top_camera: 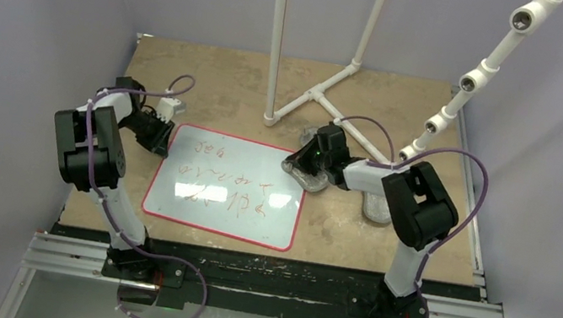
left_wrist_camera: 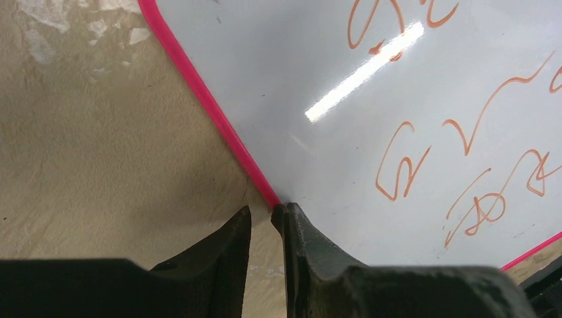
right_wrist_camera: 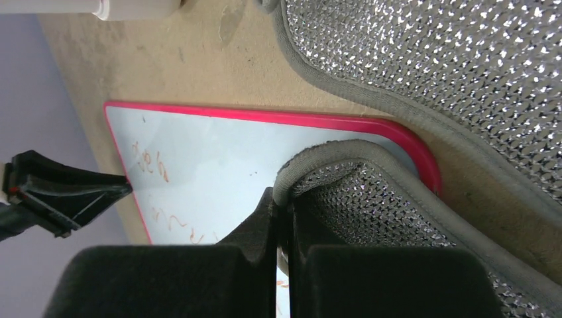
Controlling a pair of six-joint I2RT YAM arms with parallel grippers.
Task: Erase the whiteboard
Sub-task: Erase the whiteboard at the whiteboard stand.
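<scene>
Whiteboard point(top_camera: 227, 166), glossy, red-rimmed (rounded corners), red scribbles point(top_camera: 235, 190)

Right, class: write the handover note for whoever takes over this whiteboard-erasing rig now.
Left gripper: jaws narrowly apart at the left edge of the glossy white, red-rimmed whiteboard; grip unclear.
Right gripper: shut on a silvery-grey mesh pad at the board's far right corner.
A second pad lies on the tan table beside it.
Done: nothing visibly wiped.
To do: all the red scribbles.

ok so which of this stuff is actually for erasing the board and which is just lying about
In the job: whiteboard, held silver pad, right gripper, left gripper.
Lying about: second silver pad, white pipe frame.
</scene>
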